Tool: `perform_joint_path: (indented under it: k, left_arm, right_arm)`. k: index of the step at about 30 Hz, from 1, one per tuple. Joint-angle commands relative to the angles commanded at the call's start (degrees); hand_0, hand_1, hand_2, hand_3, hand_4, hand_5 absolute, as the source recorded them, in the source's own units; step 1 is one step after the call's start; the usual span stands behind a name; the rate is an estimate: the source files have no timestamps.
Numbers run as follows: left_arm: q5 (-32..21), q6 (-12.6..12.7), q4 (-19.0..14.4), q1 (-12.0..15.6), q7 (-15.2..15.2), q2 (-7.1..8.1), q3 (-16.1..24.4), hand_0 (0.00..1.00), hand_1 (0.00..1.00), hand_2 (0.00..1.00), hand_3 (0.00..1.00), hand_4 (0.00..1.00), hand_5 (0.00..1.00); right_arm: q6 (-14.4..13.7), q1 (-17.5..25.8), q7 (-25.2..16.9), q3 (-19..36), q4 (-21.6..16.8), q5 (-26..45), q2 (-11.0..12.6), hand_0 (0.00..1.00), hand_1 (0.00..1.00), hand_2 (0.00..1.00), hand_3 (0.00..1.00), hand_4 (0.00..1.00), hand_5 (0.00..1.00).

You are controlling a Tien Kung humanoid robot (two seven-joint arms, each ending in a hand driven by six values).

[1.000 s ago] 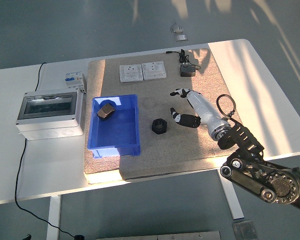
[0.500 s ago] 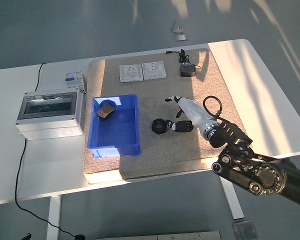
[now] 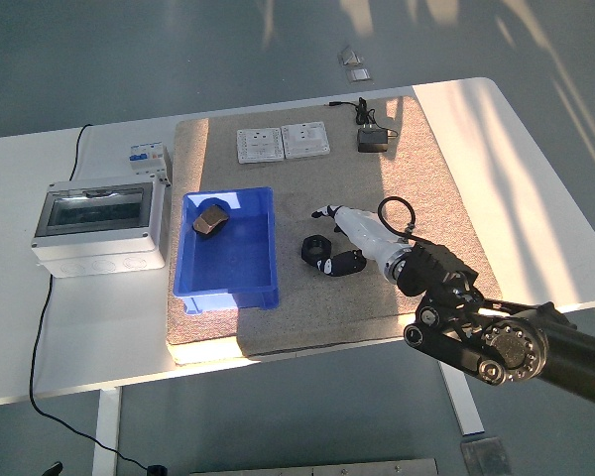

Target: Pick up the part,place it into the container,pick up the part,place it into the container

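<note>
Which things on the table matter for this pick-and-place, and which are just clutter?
Job:
- black nut on the mat, beside the right hand, not yet grasped
- blue bin
- metal part already inside the bin

Lying about:
- two white wall sockets
- black adapter with cable
- grey enclosure box
- circuit breaker

We see a black ring-shaped part (image 3: 315,248) lying flat on the mat, just right of the blue container (image 3: 229,295). A second, brownish part (image 3: 211,218) sits inside that open rectangular bin, near its far-left corner.
</note>
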State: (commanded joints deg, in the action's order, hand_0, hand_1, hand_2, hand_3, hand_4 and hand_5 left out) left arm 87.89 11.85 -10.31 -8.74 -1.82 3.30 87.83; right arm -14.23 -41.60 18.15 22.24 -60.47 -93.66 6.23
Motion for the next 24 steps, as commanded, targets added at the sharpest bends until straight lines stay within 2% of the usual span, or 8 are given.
perform_joint_path:
  k: [5, 7, 11, 12, 17, 18, 23, 24]
  left_arm:
    - [-0.2, -0.27, 0.0, 0.0, 0.31, 0.04, -0.05, 0.664, 0.656, 0.698, 0.581, 0.561, 0.685]
    - [-0.22, -0.31, 0.0, -0.03, 0.38, 0.04, -0.01, 0.664, 0.656, 0.699, 0.581, 0.564, 0.685]
    - [-0.2, -0.31, 0.0, -0.11, 0.42, 0.0, 0.08, 0.664, 0.656, 0.699, 0.581, 0.564, 0.685]
    - [-0.2, -0.3, 0.0, -0.12, 0.41, -0.01, 0.09, 0.664, 0.656, 0.698, 0.582, 0.566, 0.687]
    - [-0.07, -0.25, 0.0, -0.18, 0.37, -0.02, 0.2, 0.664, 0.656, 0.698, 0.582, 0.566, 0.687]
    - [-0.05, -0.25, 0.0, -0.19, 0.37, -0.02, 0.21, 0.664, 0.656, 0.698, 0.583, 0.568, 0.687]
    - [0.04, -0.18, 0.0, -0.19, 0.26, -0.05, 0.29, 0.664, 0.656, 0.698, 0.583, 0.568, 0.687]
    - [0.03, -0.18, 0.0, -0.19, 0.25, -0.05, 0.29, 0.665, 0.656, 0.697, 0.584, 0.565, 0.69]
  right_arm:
    - [2.35, -0.68, 3.65, -0.24, -0.49, -1.73, -0.46, 0.986, 0.831, 0.919, 0.888, 0.793, 0.262]
    - [2.74, -1.03, 4.22, -0.73, -0.3, -1.99, -0.79, 0.998, 0.848, 0.934, 0.917, 0.806, 0.277]
    - [2.5, -1.47, 4.48, -2.22, 0.15, -2.01, -1.38, 0.998, 0.848, 0.934, 0.917, 0.806, 0.277]
    - [2.34, -1.52, 4.44, -2.58, 0.24, -2.02, -1.48, 0.988, 0.837, 0.89, 0.888, 0.798, 0.269]
    - [1.48, -1.59, 4.35, -3.88, 0.51, -2.9, -1.72, 0.988, 0.837, 0.89, 0.888, 0.798, 0.269]
    - [1.46, -1.57, 4.39, -3.93, 0.52, -3.12, -1.72, 0.95, 0.711, 0.64, 0.751, 0.674, 0.155]
    - [1.03, -1.43, 4.32, -4.77, 0.98, -4.42, -1.76, 0.95, 0.711, 0.64, 0.751, 0.674, 0.155]
    - [0.89, -1.43, 4.23, -4.99, 1.1, -4.5, -1.78, 0.933, 0.654, 0.522, 0.632, 0.575, 0.065]
